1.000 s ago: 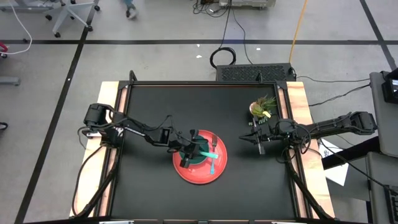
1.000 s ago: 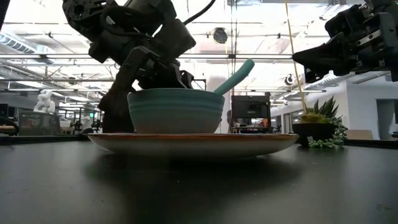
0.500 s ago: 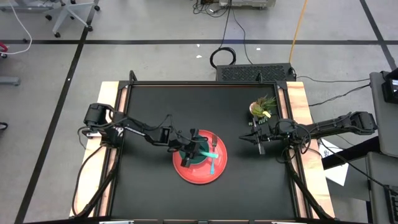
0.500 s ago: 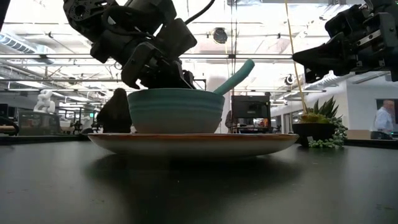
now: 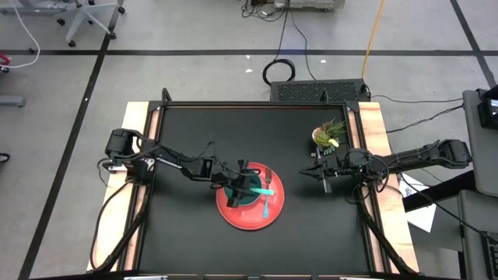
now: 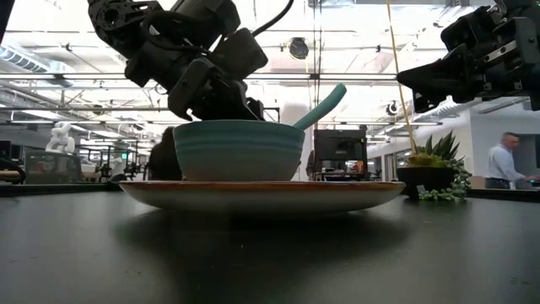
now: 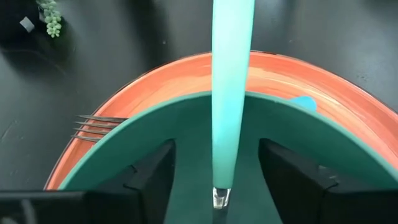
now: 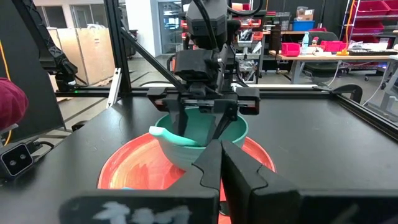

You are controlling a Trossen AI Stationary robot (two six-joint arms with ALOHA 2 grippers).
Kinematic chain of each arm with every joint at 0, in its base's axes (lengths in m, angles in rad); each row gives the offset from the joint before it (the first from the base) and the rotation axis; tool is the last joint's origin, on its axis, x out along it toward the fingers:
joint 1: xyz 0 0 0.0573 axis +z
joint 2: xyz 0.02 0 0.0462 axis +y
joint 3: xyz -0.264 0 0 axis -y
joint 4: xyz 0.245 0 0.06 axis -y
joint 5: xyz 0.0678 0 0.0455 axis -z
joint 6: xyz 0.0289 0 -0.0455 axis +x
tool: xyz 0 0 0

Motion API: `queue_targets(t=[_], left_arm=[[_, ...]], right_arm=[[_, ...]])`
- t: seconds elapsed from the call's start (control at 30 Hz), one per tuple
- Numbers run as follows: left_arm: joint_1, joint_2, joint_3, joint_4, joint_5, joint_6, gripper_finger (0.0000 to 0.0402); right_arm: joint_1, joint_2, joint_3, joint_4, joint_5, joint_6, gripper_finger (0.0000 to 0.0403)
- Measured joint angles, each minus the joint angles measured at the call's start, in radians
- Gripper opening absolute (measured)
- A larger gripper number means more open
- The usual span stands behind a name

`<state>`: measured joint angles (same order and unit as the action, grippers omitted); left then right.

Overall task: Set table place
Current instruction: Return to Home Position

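The setting looks done. The red plate [image 5: 233, 218] sits near the middle of the table [image 5: 194, 241], the teal bowl [image 6: 238, 150] is on it, and the spoon [image 6: 319, 103] is in the bowl with its handle angled up over the rim. The fork [image 5: 266, 205] lies on the plate just beside the bowl, on the right arm's side.

The left gripper [image 5: 238, 185] hangs right over the bowl. Its fingers [image 7: 151, 177] are apart, with the spoon handle running up between them, and nothing is pinched as far as the wrist view shows. The right gripper [image 5: 320, 176] waits near the plant [image 5: 329, 134] with its fingers [image 8: 239, 171] pressed together.

To get home cleanly, the left arm should probably rise first and only then pull back toward its own side. The fingers are best kept spread so neither one catches the handle (a sideways drag looks like it would flip the spoon out or slide the bowl across the plate). The bowl rim sits close under the gripper, so slow and vertical seems the safe call.
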<state>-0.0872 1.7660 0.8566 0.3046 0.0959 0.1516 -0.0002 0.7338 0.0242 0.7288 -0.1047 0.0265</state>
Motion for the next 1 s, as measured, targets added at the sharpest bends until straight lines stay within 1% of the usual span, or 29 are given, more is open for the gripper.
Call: queue_targets(t=[0.17,0.33,1.0], left_arm=[[0.0,0.0,0.0,-0.003,0.0,0.0,0.0279],[0.0,-0.001,0.0,-0.011,0.0,0.0,0.0299],[0.0,-0.001,0.001,-0.013,0.017,0.001,0.0294]], right_arm=[[0.0,0.0,0.0,0.0,0.0,0.0,0.0],[0.0,0.0,0.0,0.0,0.0,0.0,0.0],[0.0,0.0,0.0,0.0,0.0,0.0,0.0]])
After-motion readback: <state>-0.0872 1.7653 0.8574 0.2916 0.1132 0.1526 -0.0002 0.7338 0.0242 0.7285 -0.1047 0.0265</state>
